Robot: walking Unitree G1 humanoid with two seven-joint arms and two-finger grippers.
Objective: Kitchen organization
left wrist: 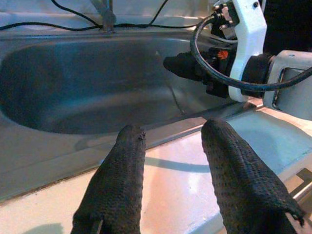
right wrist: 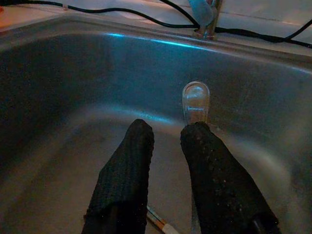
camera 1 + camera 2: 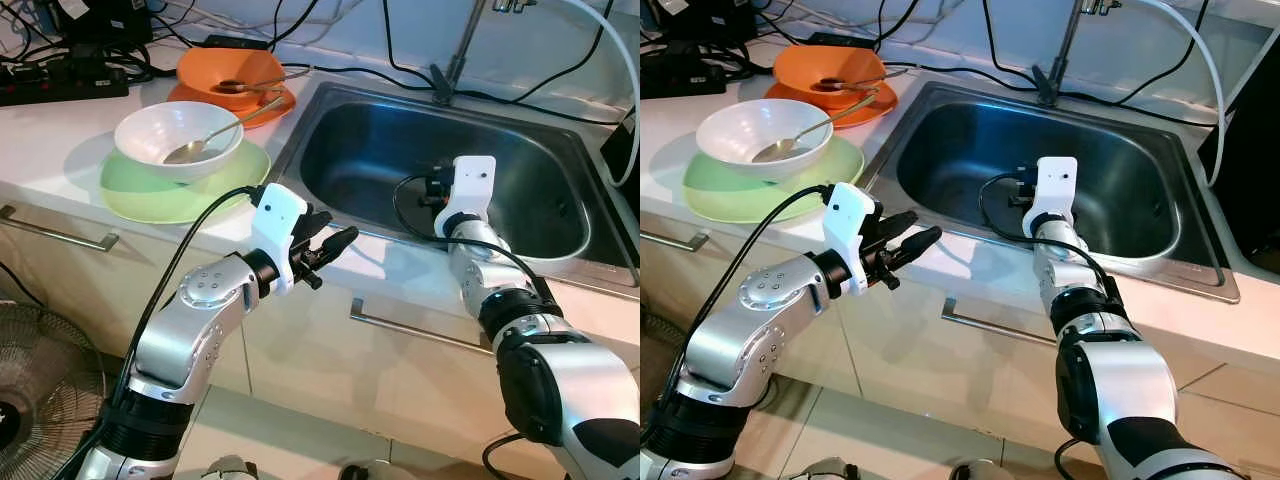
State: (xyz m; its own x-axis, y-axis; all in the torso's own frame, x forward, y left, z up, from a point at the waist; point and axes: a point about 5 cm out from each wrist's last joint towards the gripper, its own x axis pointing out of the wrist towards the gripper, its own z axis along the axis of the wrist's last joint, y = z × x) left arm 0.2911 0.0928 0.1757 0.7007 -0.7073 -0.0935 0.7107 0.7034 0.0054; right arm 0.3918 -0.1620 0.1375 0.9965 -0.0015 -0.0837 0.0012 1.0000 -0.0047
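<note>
A white bowl (image 3: 178, 138) holding a spoon (image 3: 205, 140) rests on a green plate (image 3: 150, 192) on the white counter. Behind it an orange bowl (image 3: 230, 72) with a spoon sits on an orange plate (image 3: 270, 110). My left gripper (image 3: 335, 252) hovers open over the counter's front edge, between the green plate and the steel sink (image 3: 345, 150), and holds nothing. In its wrist view the two fingertips (image 1: 127, 146) stand well apart. My right gripper (image 2: 168, 127) hovers over the sink basin, fingers slightly apart and empty. A thin pale stick (image 2: 157, 219) lies on the sink floor beneath them.
A faucet pipe (image 3: 462, 45) rises behind the sink, with black cables and a power strip (image 3: 60, 80) along the back wall. Drawer handles (image 3: 55, 230) run below the counter. A fan (image 3: 20, 400) stands on the floor at lower left.
</note>
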